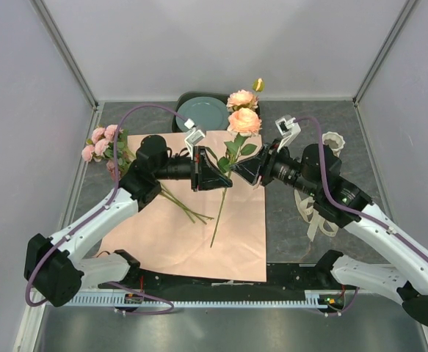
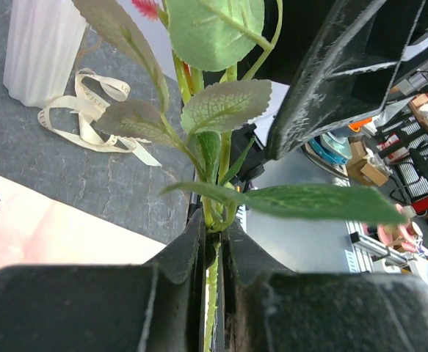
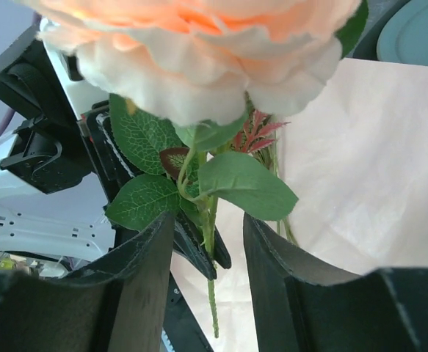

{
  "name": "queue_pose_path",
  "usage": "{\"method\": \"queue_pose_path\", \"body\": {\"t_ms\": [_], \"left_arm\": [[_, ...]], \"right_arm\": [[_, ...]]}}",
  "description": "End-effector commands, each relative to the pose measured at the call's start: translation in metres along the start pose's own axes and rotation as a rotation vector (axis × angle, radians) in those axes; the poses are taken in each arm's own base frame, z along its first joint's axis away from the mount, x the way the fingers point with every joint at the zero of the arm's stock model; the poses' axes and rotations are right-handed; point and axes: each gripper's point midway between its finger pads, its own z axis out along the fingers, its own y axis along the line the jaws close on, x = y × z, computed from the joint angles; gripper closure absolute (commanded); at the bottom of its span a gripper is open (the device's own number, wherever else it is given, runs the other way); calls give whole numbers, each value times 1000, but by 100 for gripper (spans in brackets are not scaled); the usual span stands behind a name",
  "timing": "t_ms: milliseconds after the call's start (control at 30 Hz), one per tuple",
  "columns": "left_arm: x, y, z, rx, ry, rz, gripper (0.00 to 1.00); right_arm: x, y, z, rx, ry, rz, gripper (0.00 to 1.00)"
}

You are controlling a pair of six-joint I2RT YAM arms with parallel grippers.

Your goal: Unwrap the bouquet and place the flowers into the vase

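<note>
Left tool [image 2: 212,233] is clamped on the green stem [image 2: 212,308] of one rose [image 1: 244,122]. Its two dark fingers press together with the stem pinched between them, just below a cluster of leaves [image 2: 225,106]. Right tool [image 3: 209,227] faces it from the opposite side with its jaws apart, one finger on each side of that stem and neither visibly touching it. The peach bloom fills the top of the right wrist view.

From above, the two tools meet nearly tip to tip over the far part of the salmon-pink paper [image 1: 191,235], which lies unfolded on the grey worktop [image 1: 283,227]. The rose is held at a slant, blooms toward the far edge and cut end over the paper. Other flowers [image 1: 102,143] lie to the left, pink heads off the sheet and stems reaching across it.

At the right, the cream ribbed vase [image 1: 333,141] stands upright, partly behind the right arm, with the loose cream ribbon [image 1: 313,216] on the worktop near it. A teal plate [image 1: 202,111] sits at the far edge.
</note>
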Motion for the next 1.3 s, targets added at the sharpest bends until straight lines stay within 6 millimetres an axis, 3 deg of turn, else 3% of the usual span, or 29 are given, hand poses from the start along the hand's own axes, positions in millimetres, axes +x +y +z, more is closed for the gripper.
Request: {"method": "queue_pose_path", "body": {"t_ms": [0, 500, 633, 667, 700, 733, 767, 800, 833, 900, 933, 1000, 1033, 1100, 1200, 1267], "left_arm": [[-14, -11, 3, 16, -11, 103, 98], [-5, -5, 11, -30, 33, 115, 98], [-4, -2, 13, -39, 45, 85, 98], [-5, -2, 14, -42, 46, 83, 97], [-5, 0, 13, -50, 52, 74, 89], [-7, -2, 13, -50, 50, 75, 72], [-8, -3, 12, -53, 49, 81, 65], [-7, -4, 10, -60, 56, 78, 49], [-10, -3, 8, -81, 45, 89, 43], [-14, 0, 4, -132, 26, 103, 25], [-20, 7, -1, -196, -8, 114, 23], [-23, 14, -7, -257, -24, 118, 23], [-26, 23, -11, -313, -41, 119, 23], [-28, 36, -17, -394, -53, 101, 23], [-27, 53, -23, -458, -58, 51, 25], [-26, 63, -24, -477, -58, 0, 25]], "right_arm": [[-8, -1, -5, 16, -40, 8, 50], [-1, -6, 5, 19, -22, 21, 73], [-5, -11, 3, 47, -54, 14, 100], [-8, -14, 1, 68, -72, 9, 100], [-18, -21, -5, 112, -121, 3, 100], [-24, -26, -10, 150, -144, -22, 100], [-29, -30, -14, 181, -164, -40, 100], [-37, -42, -22, 261, -195, -59, 100], [-53, -40, -30, 289, -231, -81, 100], [-66, -52, -43, 394, -237, -176, 100], [-92, -53, -58, 465, -307, -206, 100], [-106, -62, -73, 570, -305, -295, 100], [-132, -56, -90, 620, -372, -305, 100], [-149, -54, -104, 674, -391, -363, 100], [-201, -38, -148, 783, -521, -409, 100], [-218, -43, -167, 912, -556, -432, 100]]}}
